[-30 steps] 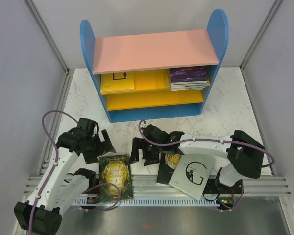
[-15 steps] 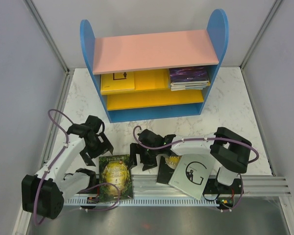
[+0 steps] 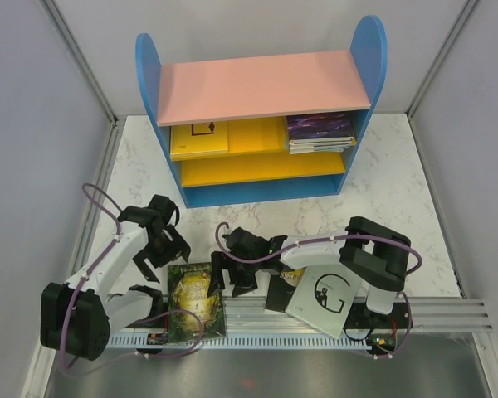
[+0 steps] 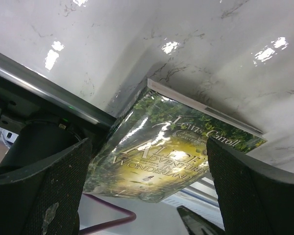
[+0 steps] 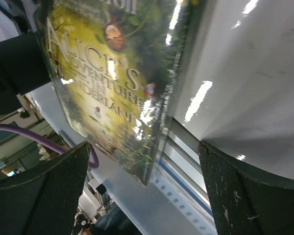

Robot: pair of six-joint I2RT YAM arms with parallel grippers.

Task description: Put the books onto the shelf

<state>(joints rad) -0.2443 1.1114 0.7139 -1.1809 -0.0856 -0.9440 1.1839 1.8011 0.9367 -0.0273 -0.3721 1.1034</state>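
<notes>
Sizing up the green-gold forest book (image 3: 195,297) first: it lies flat at the near edge of the table (image 3: 382,207), left of centre, with its near end out over the metal rail (image 3: 448,311). The left gripper (image 3: 168,259) hangs just beyond the book's far-left corner, jaws spread as wide as they go and holding nothing. The right gripper (image 3: 231,282) sits just beside the book's right long edge, also wide open and empty.

I judge this to be a thin, light paperback that will bend if I lift it by one corner. The cover is glossy and throws back glare in both wrist views, so I expect it to slip between the pads. Lying flat, it gives no finger a way underneath on the marble; the overhanging near end looks like the place to pinch, close to a long edge where the book is stiffest.

To the right, the pale grey "G" book (image 3: 325,297) lies on top of a black book (image 3: 284,280), also at the near edge. The shelf (image 3: 266,186) stands at the far edge, with a yellow book (image 3: 199,137) and a purple-topped stack (image 3: 319,131) on its upper board.
</notes>
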